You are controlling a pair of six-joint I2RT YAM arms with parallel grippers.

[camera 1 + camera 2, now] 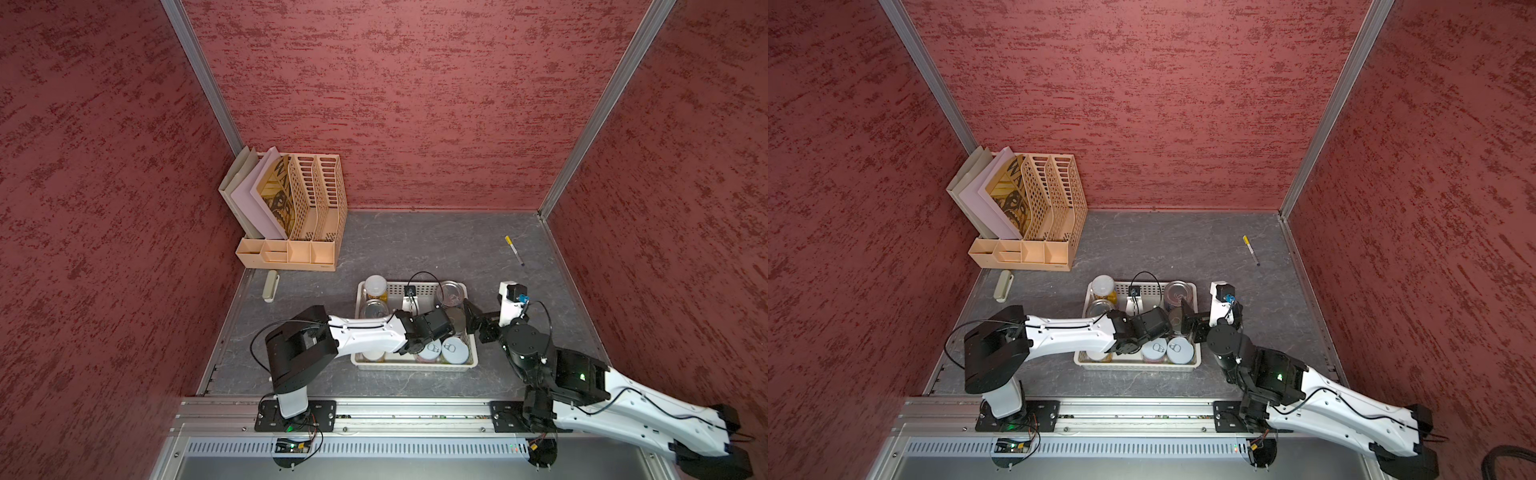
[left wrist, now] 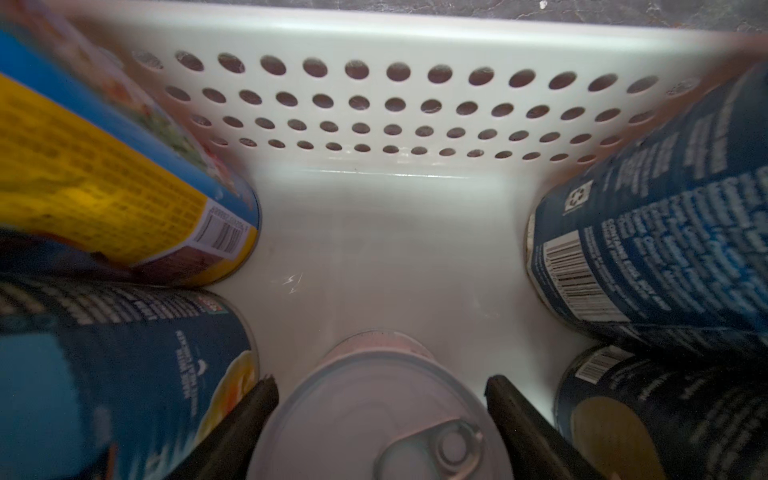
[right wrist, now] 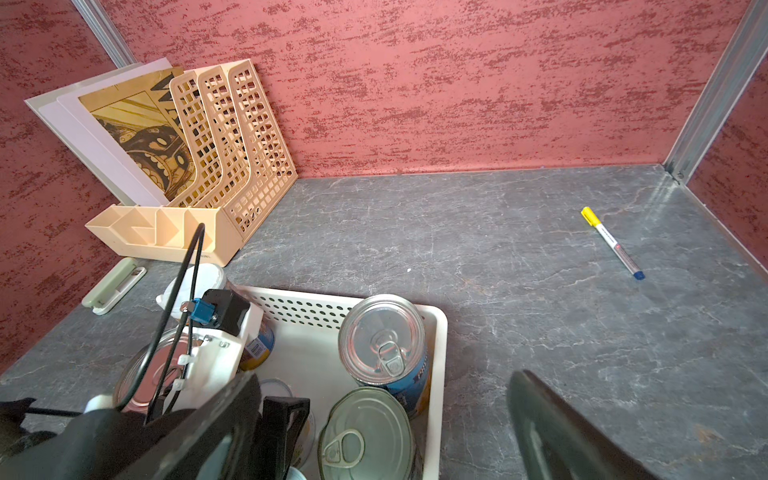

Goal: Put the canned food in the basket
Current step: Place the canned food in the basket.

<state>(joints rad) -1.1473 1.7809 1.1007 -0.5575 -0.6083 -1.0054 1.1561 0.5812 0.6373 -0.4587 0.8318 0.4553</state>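
Both top views: illumination even, soft and moderately dim; the grey tabletop (image 1: 415,241) carries only faint shadow beneath the arms (image 1: 365,332). Wide-angle distortion splays the aluminium corner posts (image 1: 199,70) outward; fine detail is grainy.

Left wrist view: the basket (image 2: 374,37) wall is acceptably sharp, but the cans (image 2: 104,174) nearest the lens are smeared and out of focus, worst at the frame edges; the pull-tab can (image 2: 353,407) is soft.

Right wrist view: brighter, with pale glare on the tabletop at the far corner and reflections on silver can tops; the black finger (image 3: 552,432) in the foreground is blurred.
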